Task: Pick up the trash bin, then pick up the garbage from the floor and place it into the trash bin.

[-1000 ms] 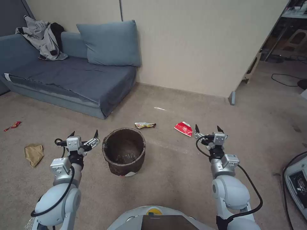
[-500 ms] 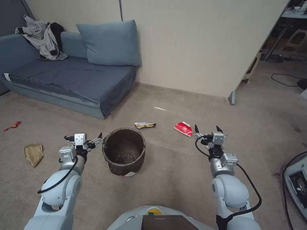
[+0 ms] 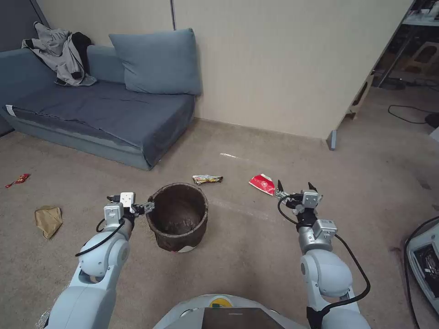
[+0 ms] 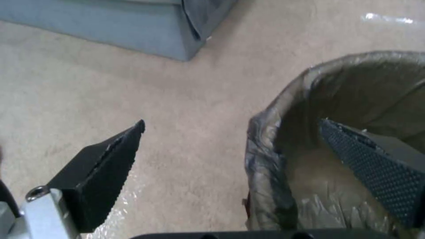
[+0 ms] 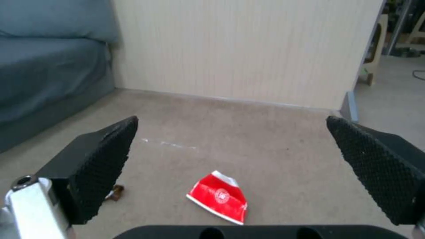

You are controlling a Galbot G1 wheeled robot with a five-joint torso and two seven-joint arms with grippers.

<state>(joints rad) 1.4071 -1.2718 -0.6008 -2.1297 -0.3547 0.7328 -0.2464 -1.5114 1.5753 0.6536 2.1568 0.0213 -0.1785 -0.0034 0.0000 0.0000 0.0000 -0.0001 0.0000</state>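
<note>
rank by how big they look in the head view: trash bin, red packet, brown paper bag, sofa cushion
1. sofa cushion
2. trash bin
3. brown paper bag
4. red packet

The last two look close in size; the bag seems slightly larger, though it also lies nearer the camera.

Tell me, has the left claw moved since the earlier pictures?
Yes. The left claw has moved rightward toward the trash bin, which stayed put on the carpet. Its open fingers now straddle the bin's rim.

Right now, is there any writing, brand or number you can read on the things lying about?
None can be read.
Red packet: a round white emblem, too blurred to read.
Wrapper beyond the bin: print too small to read.
Red scrap at far left: too small to tell.
</note>
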